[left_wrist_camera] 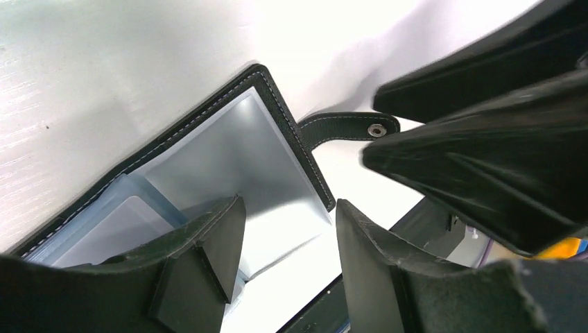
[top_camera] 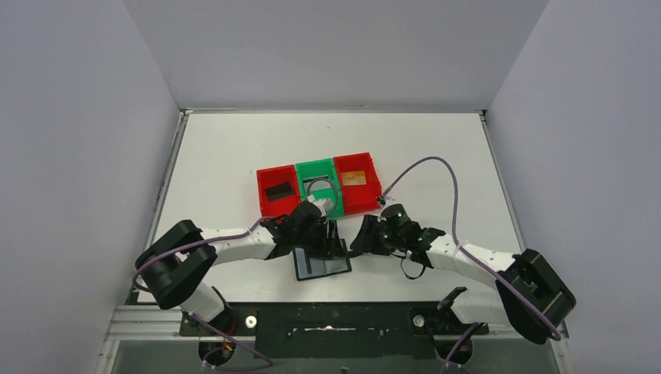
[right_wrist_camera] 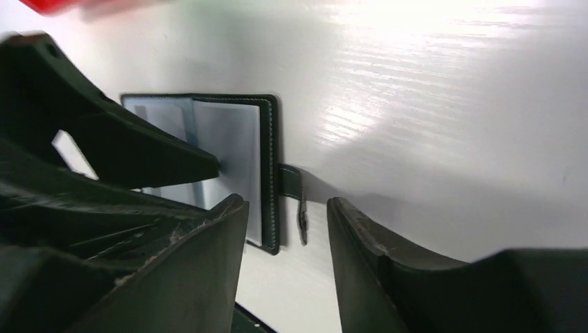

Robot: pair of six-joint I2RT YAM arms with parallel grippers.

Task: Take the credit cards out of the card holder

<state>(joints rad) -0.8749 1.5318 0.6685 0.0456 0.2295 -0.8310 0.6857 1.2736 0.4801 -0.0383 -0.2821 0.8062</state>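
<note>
Now | white table (top_camera: 234, 148), grey walls (top_camera: 78, 117) | left tool (left_wrist_camera: 288, 208), right tool (right_wrist_camera: 287, 205): parted, seemingly empty

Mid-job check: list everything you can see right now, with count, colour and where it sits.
table: one, white, under everything
left red bin: one, red, left end of the bin row at mid-table
black card: one, black, flat in the left red bin
green bin: one, green, middle of the row; greyish contents, unclear
right red bin: one, red, right end of the row
orange-gold card: one, orange-gold, flat in the right red bin
card holder: one, black with blue-grey pockets, lying open in front of the bins
snap tab: one, black, sticking out of the holder's edge
left gripper: one, black, open, over the holder
right gripper: one, black, open, over the tab
</note>
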